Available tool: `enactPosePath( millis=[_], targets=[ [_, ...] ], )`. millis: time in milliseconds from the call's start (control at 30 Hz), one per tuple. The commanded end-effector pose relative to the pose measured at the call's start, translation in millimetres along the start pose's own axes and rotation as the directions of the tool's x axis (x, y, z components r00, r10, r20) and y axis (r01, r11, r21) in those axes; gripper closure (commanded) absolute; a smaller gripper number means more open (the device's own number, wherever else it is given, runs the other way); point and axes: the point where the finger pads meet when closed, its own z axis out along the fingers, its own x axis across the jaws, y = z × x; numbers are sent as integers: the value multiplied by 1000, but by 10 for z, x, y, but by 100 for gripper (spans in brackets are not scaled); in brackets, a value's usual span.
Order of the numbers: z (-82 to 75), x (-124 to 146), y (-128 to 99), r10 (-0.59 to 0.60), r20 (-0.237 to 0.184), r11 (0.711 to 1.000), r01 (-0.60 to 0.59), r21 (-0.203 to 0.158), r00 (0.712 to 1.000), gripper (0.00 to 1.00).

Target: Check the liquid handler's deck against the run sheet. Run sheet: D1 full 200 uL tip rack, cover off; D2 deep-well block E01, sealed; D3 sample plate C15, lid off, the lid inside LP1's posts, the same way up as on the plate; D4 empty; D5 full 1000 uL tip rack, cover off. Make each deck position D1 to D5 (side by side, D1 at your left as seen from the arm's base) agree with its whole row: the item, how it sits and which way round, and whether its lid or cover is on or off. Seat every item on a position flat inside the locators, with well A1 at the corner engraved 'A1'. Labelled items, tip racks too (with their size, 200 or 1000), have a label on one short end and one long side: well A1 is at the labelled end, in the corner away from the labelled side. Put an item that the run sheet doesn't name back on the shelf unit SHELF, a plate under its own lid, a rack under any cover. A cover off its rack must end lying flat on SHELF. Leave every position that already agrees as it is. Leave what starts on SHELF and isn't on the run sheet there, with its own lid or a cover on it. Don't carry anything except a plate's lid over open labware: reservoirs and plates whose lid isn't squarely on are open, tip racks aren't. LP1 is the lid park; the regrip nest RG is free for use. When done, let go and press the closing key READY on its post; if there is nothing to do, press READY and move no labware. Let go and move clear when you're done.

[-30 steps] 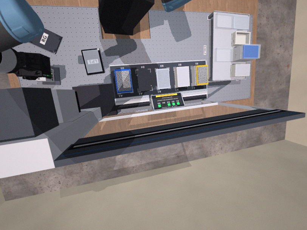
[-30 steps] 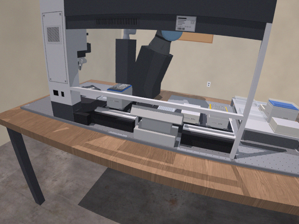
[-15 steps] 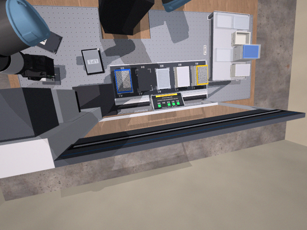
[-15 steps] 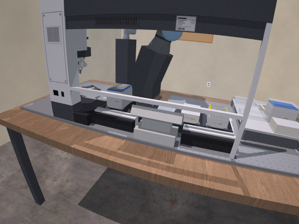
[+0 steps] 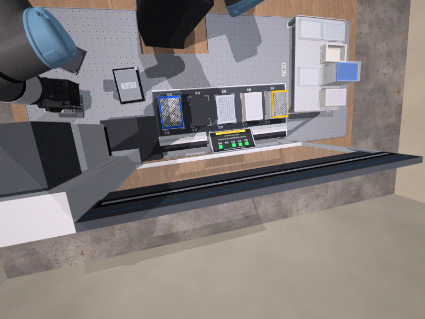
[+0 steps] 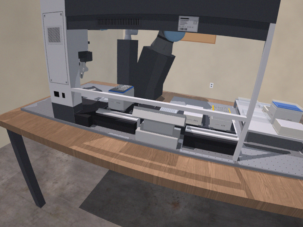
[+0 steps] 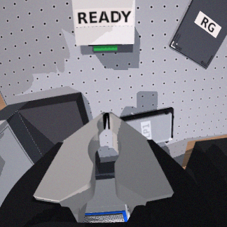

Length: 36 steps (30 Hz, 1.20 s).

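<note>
My gripper (image 7: 107,113) is shut and empty. It hangs above the breadboard, some way short of the READY key (image 7: 104,22), whose green strip (image 7: 104,48) shows below the label. The lid (image 7: 148,127) (image 5: 127,85) lies in the lid park LP1. On the deck, D1 holds the yellow-rimmed tip rack (image 5: 279,103), cover off. D2 holds the sealed deep-well block (image 5: 252,105). D3 holds the open sample plate (image 5: 225,107). D4 (image 5: 200,110) is empty. D5 holds the blue-rimmed tip rack (image 5: 170,111), cover off.
The regrip nest RG (image 7: 199,33) lies empty at the upper right of the wrist view. SHELF (image 5: 319,63) at the right holds several items, among them a rack with a blue cover (image 5: 347,71). The handler's status panel (image 5: 231,140) shows green lights. The handler's tower (image 6: 63,57) stands near my gripper.
</note>
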Motion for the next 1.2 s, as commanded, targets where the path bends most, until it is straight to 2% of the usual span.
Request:
enactPosePath(
  millis=[0,1167],
  targets=[
    [101,-9,2,-1,2,1000,1,2,1000,100],
    [608,-23,-17,-1,3,1000,1,5,1000,100]
  ],
)
